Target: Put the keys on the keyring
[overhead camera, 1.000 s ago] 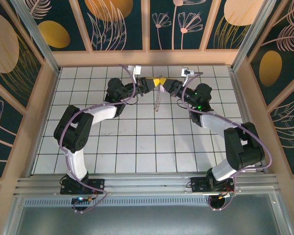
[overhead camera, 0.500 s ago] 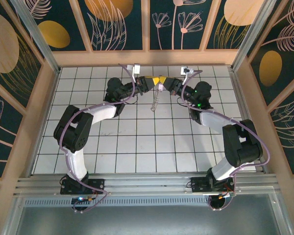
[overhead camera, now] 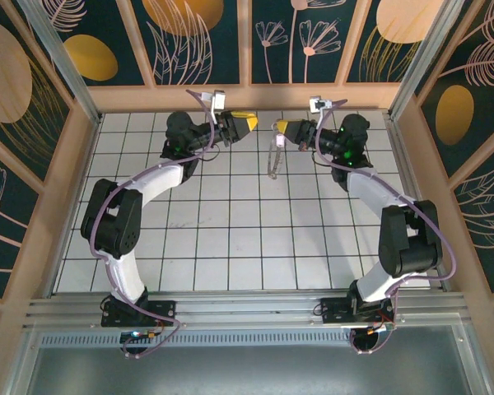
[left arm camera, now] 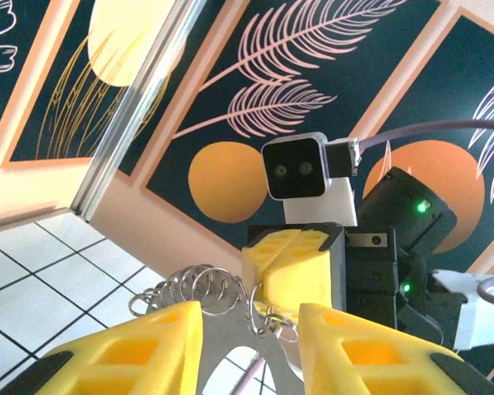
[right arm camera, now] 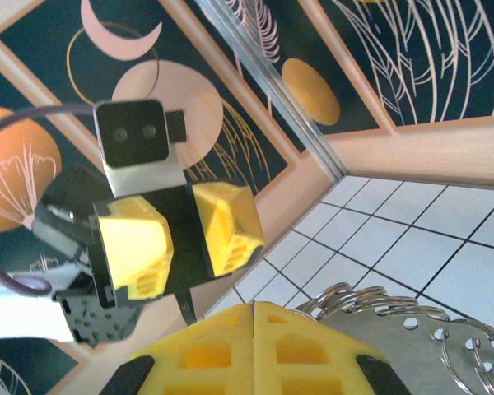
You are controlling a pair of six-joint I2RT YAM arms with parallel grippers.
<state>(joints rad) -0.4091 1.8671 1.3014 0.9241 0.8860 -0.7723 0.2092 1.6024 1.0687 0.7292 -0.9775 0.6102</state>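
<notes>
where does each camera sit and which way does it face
top external: above and behind the bases, looking down at the table; both arms show, left claw and right claw near the far wall.
left wrist: on the left arm, facing across its own parted fingers at the shut right claw.
right wrist: on the right arm, facing over its own shut fingers at the left claw.
shared: both wrist views show the metal rings the right claw holds.

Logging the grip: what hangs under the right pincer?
A grey strip with metal rings through its holes dangles from the shut right pincer, above the tiled floor. The pinched end is covered by the pincer; the hanging pieces are easy to tell apart in the wrist views.
</notes>
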